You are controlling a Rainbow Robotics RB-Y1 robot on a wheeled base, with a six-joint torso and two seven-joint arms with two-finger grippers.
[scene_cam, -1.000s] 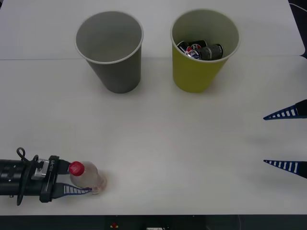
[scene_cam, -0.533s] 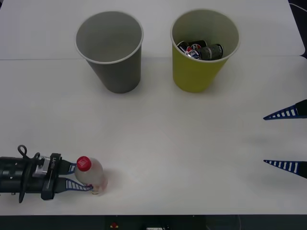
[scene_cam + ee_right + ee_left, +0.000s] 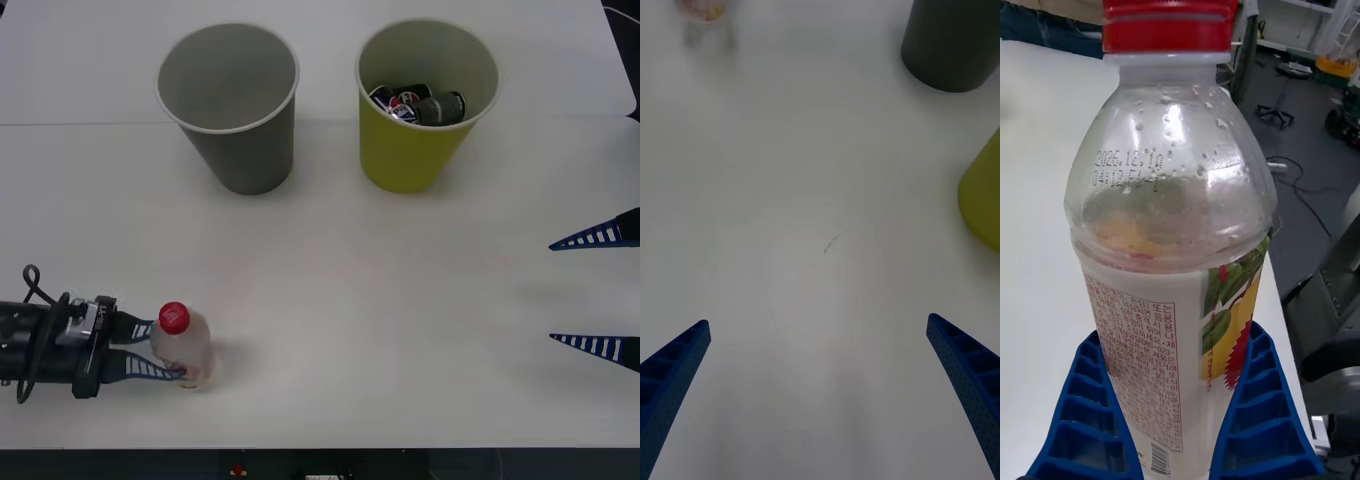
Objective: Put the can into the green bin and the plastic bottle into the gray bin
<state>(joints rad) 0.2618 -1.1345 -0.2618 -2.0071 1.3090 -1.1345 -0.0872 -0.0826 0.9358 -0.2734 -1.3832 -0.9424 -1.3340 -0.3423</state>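
Left jaws (image 3: 172,362) grip the plastic bottle (image 3: 184,345) low on its label; I fear it tips when lifted. Right jaws (image 3: 598,290) stand wide.

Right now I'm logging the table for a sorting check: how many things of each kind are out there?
Cup-shaped bins: 2, the gray bin and the yellow-green bin.
Clear plastic bottles with a red cap: 1, the bottle between the left gripper's fingers.
Dark cans inside the yellow-green bin: at least 1; the exact count is unclear.
Total: at least 4.
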